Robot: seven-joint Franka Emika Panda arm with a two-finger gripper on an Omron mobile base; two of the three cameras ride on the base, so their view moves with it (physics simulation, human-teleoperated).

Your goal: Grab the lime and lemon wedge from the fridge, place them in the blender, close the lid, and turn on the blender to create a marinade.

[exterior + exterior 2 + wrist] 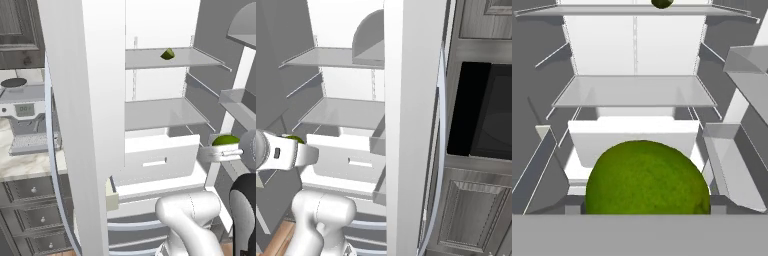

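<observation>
In front of my hand the fridge (165,150) stands open. Between its two glass shelves (634,92) there is wide free room. The lemon wedge (167,54) sits alone on the upper shelf. Below, a white drawer (632,137) blocks the low way. On the right, door bins (732,160) narrow the passage. The lime (647,177) covers my view close ahead.

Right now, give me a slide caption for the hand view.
Lime held in the end effector, facing the open fridge, lemon wedge on its top shelf.
</observation>
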